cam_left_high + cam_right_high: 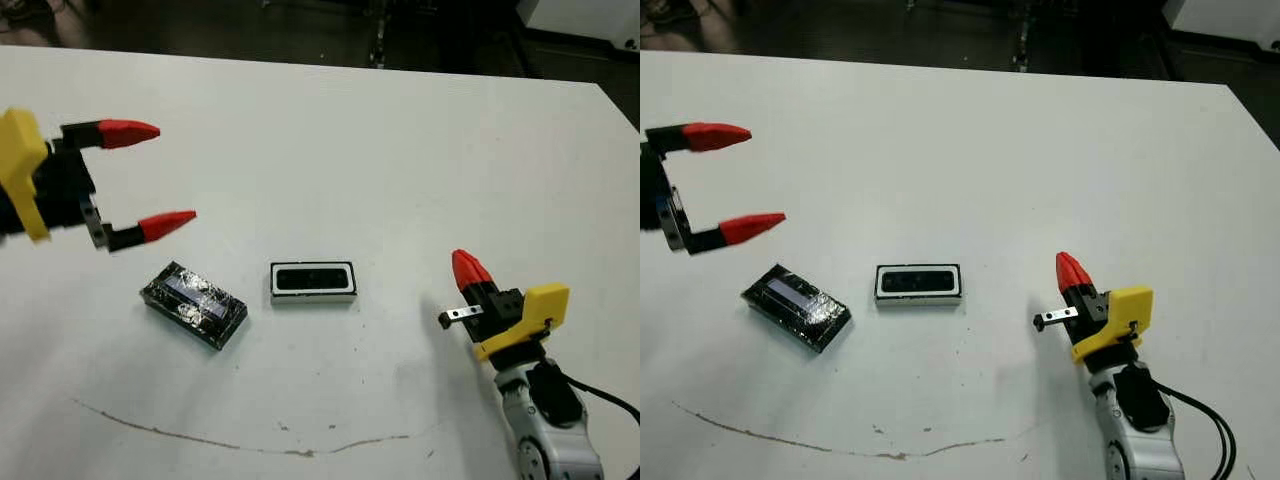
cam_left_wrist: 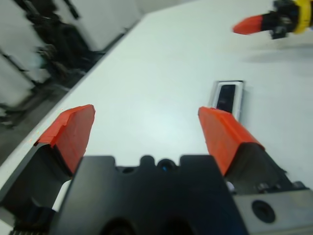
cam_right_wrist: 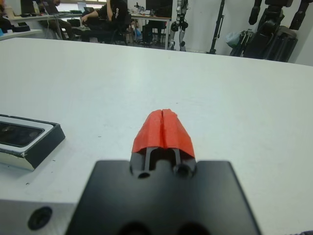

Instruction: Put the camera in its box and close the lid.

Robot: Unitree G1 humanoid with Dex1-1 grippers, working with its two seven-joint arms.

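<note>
Nearest the head camera, the right gripper [image 1: 466, 268] hovers low over the white table [image 1: 400, 150] with its two red fingers pressed together on nothing, well right of the box [image 1: 313, 282]. Inside that box, at the table's middle, lies the camera [image 1: 311, 279], uncovered. Just left of the box sits the speckled lid [image 1: 193, 304], askew, and above it hovers the left gripper [image 1: 160, 178], fingers spread wide and empty.

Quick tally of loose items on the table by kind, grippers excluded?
Box with dark rim: 1
Camera, lying in the box: 1
Black speckled lid, beside the box: 1
Total: 3
</note>
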